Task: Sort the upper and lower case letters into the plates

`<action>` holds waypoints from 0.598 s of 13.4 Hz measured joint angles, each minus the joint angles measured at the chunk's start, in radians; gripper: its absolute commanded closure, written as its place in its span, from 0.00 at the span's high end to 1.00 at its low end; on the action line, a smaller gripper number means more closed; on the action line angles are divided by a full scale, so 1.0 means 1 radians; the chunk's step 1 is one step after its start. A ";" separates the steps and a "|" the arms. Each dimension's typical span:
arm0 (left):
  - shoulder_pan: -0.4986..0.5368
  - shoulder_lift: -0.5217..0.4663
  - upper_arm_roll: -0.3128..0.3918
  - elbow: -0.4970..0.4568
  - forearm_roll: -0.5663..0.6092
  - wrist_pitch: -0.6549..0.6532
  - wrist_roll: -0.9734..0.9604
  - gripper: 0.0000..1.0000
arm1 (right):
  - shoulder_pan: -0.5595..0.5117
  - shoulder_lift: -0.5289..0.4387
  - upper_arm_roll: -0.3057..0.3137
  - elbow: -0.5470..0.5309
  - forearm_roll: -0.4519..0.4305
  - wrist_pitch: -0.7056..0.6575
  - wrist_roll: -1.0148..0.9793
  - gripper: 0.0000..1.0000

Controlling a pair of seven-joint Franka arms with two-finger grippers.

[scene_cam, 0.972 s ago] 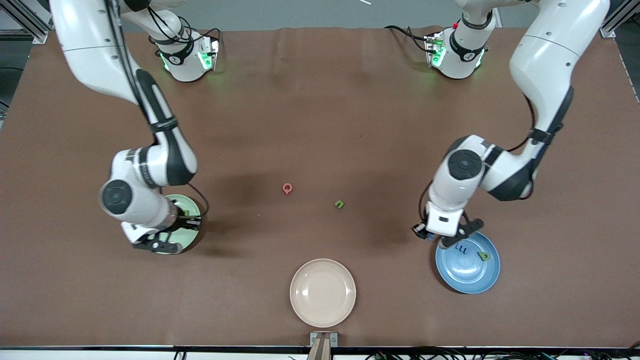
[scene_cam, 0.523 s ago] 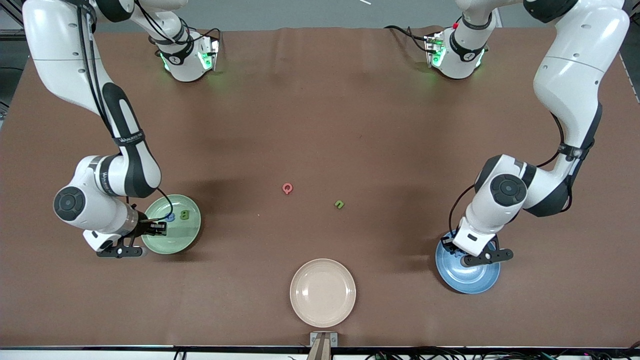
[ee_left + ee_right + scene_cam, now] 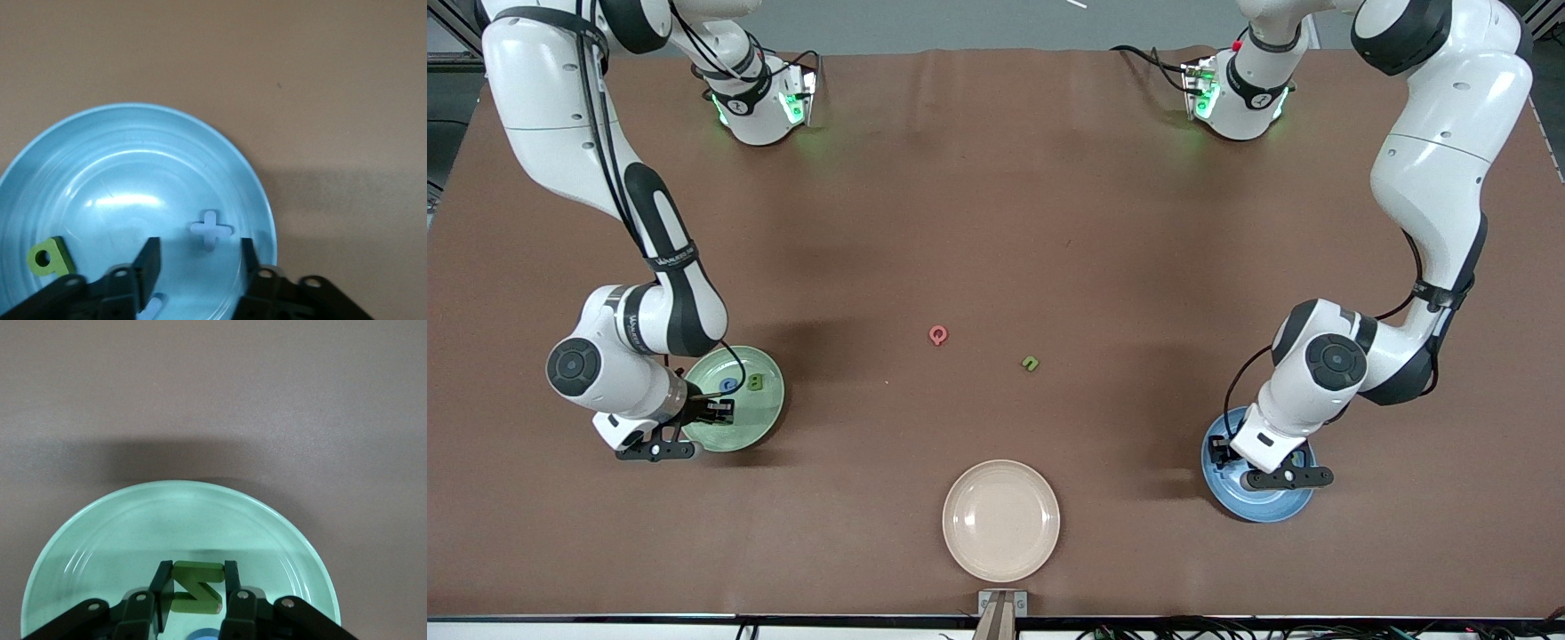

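The mint green plate point(image 3: 754, 420) lies toward the right arm's end of the table and holds a blue letter point(image 3: 730, 386) and a green Z point(image 3: 757, 383). My right gripper point(image 3: 719, 412) is low over this plate point(image 3: 133, 533), open and empty above the green Z point(image 3: 195, 587). The blue plate point(image 3: 1263, 508) lies toward the left arm's end. My left gripper point(image 3: 1227, 455) hangs over it, open and empty. In the left wrist view the blue plate point(image 3: 133, 167) holds a pale blue t point(image 3: 212, 231), a green letter point(image 3: 50, 257) and another pale letter point(image 3: 151, 309).
A red letter point(image 3: 937, 335) and a small green letter point(image 3: 1031, 363) lie loose on the brown table between the two plates. A beige plate point(image 3: 1001, 520) sits empty near the front edge.
The left gripper has moved from the blue plate's rim to over its inside. The right gripper swung toward the table's end, then came back a little over the green plate.
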 measured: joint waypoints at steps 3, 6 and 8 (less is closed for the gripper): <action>-0.007 -0.001 -0.042 0.006 0.000 -0.014 -0.050 1.00 | 0.005 0.000 0.006 0.009 0.005 -0.003 0.029 1.00; -0.024 -0.003 -0.142 0.007 0.000 -0.114 -0.216 1.00 | 0.087 -0.007 0.026 0.015 0.005 -0.038 0.253 1.00; -0.060 -0.006 -0.181 0.006 0.000 -0.154 -0.342 1.00 | 0.207 -0.017 0.031 0.017 0.005 -0.044 0.449 1.00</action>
